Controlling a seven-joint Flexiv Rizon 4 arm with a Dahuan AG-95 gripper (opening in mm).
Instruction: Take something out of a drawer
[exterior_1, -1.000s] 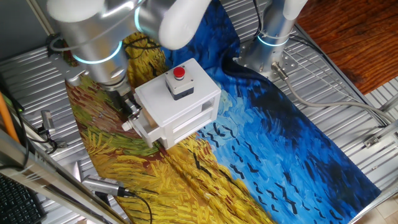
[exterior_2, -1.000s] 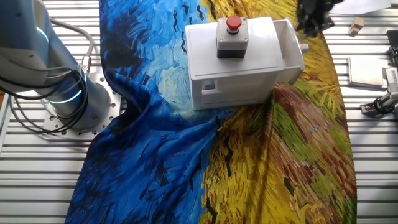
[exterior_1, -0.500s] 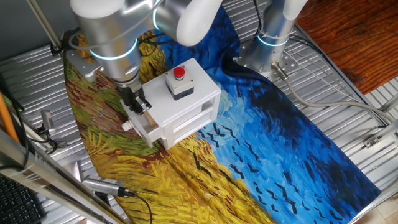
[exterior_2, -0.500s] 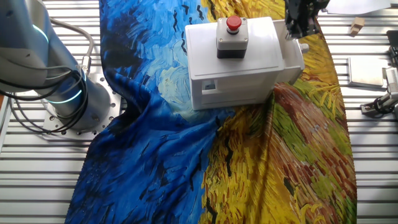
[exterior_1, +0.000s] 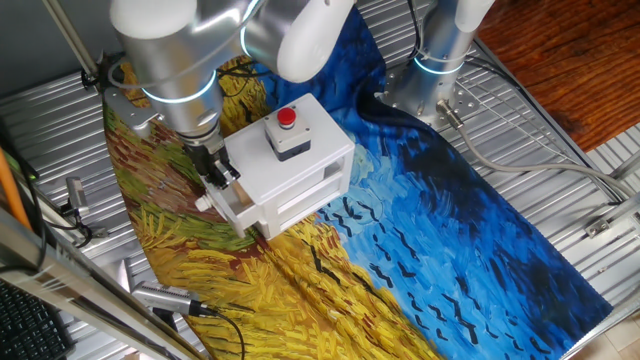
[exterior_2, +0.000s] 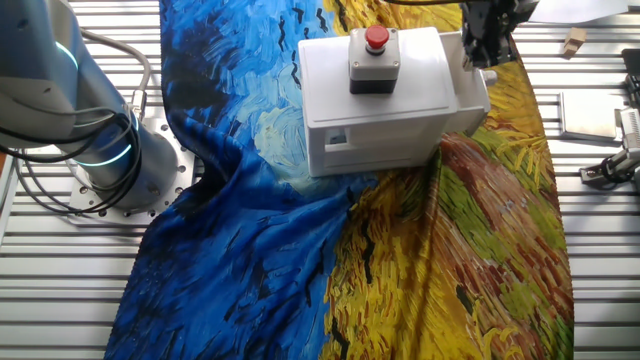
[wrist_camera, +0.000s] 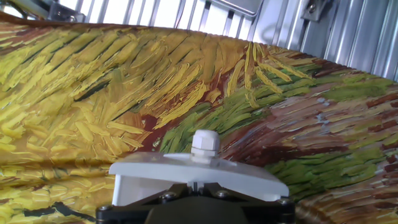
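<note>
Small tan block: made out in a fixed view; sits inside the drawer (exterior_1: 233, 208), by the tips of the gripper (exterior_1: 217, 173), which leaves part of it in sight. No telling whether already pinched.

Drawer: pulled partway out of the white box (exterior_1: 291, 168), knob (wrist_camera: 205, 144) facing away from the box, front wall low in the hand view. Inside of the tray largely in view beside the fingers; tan block visible there.

Gripper: down at the open tray, tips at or just inside its rim. Jaws apart or together: closing or already closed.

Progress, as a judgement: opening done, reach into the tray under way, grasp unconfirmed. Left to do: finish closing on the block, lift clear of the tray walls, carry out over the painted cloth (exterior_1: 430, 230).

Elsewhere: red button (exterior_1: 287, 118) on top of the box, untouched; a separate tan piece (exterior_2: 572, 42) on the metal table, well apart from the drawer.
</note>
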